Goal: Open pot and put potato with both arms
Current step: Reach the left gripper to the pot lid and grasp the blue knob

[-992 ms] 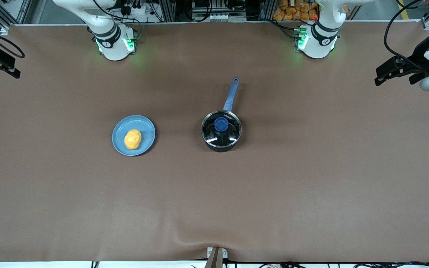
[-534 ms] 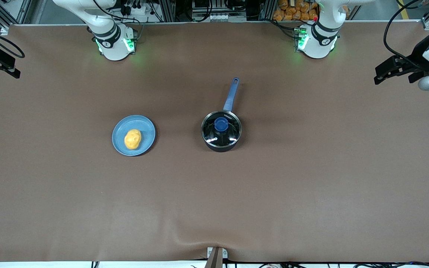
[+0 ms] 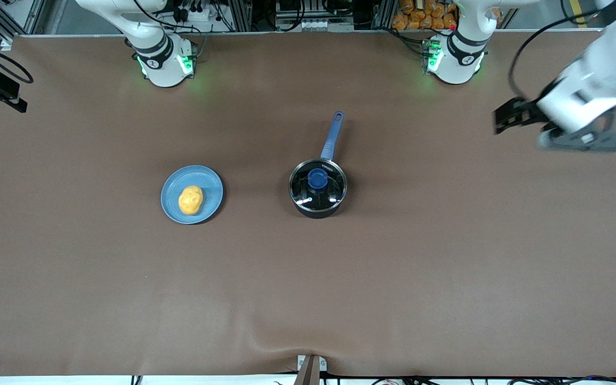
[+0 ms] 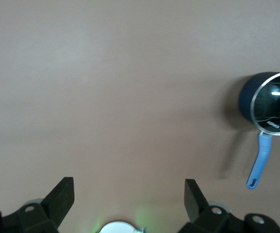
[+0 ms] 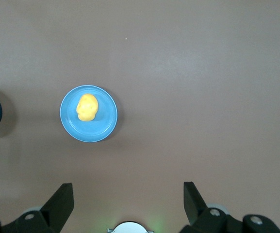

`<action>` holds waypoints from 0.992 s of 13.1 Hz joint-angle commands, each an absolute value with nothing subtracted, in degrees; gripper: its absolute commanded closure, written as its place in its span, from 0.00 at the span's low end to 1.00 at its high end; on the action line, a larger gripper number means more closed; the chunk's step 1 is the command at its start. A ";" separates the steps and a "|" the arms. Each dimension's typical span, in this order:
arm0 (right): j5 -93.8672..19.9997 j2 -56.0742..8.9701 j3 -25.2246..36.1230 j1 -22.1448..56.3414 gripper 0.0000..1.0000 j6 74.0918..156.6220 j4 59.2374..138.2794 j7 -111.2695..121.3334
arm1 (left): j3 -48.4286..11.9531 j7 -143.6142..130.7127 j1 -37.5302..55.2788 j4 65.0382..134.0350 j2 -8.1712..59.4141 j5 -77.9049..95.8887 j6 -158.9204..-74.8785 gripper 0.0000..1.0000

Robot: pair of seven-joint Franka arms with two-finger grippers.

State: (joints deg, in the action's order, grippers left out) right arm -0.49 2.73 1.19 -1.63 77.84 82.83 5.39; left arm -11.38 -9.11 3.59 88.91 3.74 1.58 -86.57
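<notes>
A small black pot (image 3: 317, 189) sits near the middle of the brown table (image 3: 447, 267), its glass lid (image 3: 318, 186) closed and its blue handle (image 3: 332, 135) pointing toward the robots' bases. The lid looks rigid, smooth and breakable; the blue knob (image 3: 317, 178) at its centre seems the one sound place to pinch, since the glass around it would likely slip and the steel rim offers little purchase. Toward the right arm's end of the table, well apart from the pot, the yellow-orange potato (image 3: 191, 200) lies on a flat blue plate (image 3: 206, 179). It appears light, firm and lumpy, apt to roll, so a grasp across its narrower middle would probably hold best.

The left gripper (image 3: 519, 115) hangs over bare table at the left arm's end, well apart from the pot; in the left wrist view its fingers (image 4: 62, 196) are spread wide with nothing between them, and the pot shows at that picture's edge, clear of the jaws. The right gripper (image 5: 128, 199) is likewise spread wide and empty, high over the table, with potato and plate below but well clear of its fingertips. Neither lid nor potato has yet been touched.
</notes>
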 commanded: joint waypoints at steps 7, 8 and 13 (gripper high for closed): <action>-1.23 2.55 1.32 -2.11 0.00 77.17 82.18 6.06 | -15.03 -34.84 23.88 87.01 24.15 1.59 -110.53 0.00; -1.23 2.55 1.32 -1.94 0.00 77.17 82.18 6.06 | -14.68 -38.72 26.17 86.84 26.08 1.41 -113.18 0.00; -1.23 2.55 1.32 -1.85 0.00 77.17 82.18 6.06 | -14.59 -42.97 30.84 85.61 31.89 -0.53 -115.75 0.00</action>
